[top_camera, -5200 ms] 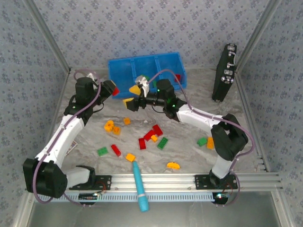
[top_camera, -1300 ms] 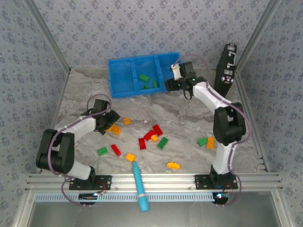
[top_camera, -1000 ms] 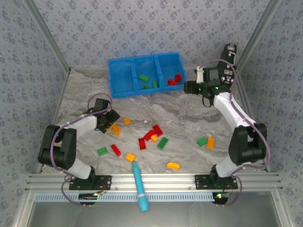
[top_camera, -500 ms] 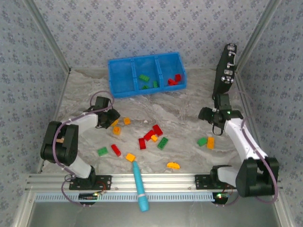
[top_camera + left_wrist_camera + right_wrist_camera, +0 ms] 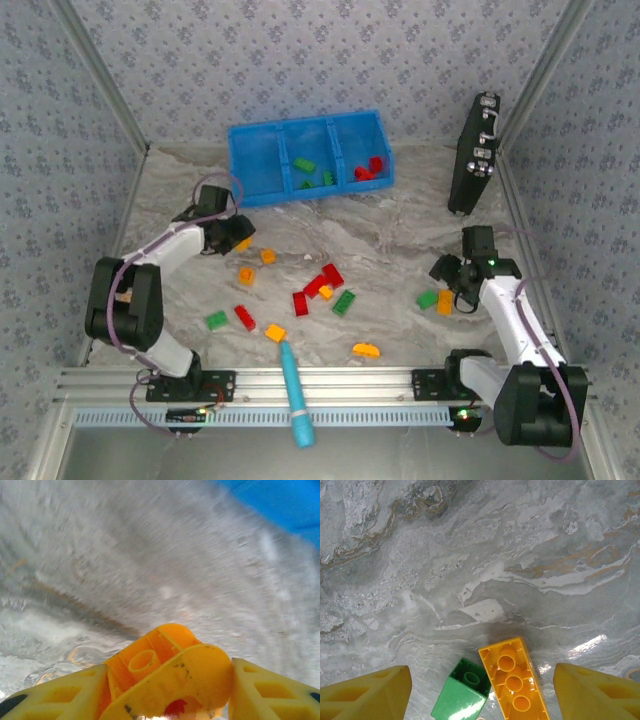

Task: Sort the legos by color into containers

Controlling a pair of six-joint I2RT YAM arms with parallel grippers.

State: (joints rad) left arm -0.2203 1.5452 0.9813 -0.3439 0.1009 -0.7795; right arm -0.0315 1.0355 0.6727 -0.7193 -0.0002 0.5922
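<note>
1. About a dozen legos [image 5: 320, 287] lie loose on the marbled table [image 5: 400, 220], between the rail and the blue tray [image 5: 290, 196]. Most of the sorting is undone.
2. The right gripper [image 5: 447, 283] hangs low with its jaws spread wide. In the wrist view they bracket a green brick [image 5: 462, 696] and an orange-yellow brick [image 5: 514, 680] that lie just beside each other, perhaps touching.
3. Judged from that, closing here would risk pinching both. Better to centre over one brick, square the fingers [image 5: 367, 692] to its long sides, then drop straight down.
4. Farther back, the left gripper [image 5: 237, 232] is clenched on a rounded orange piece [image 5: 165, 660], which sits lifted off the table between the yellow pads [image 5: 60, 695].
5. The grip looks shallow, near the fingertips, so the carry should be smooth and unhurried.
6. At the far end, the middle compartment [image 5: 305, 140] holds greens and the right compartment [image 5: 360, 135] holds reds. The left compartment [image 5: 258, 165] looks bare, which makes it the likely home for orange.
7. Let go only once the piece is past the near wall and low, so it cannot bounce out.
</note>
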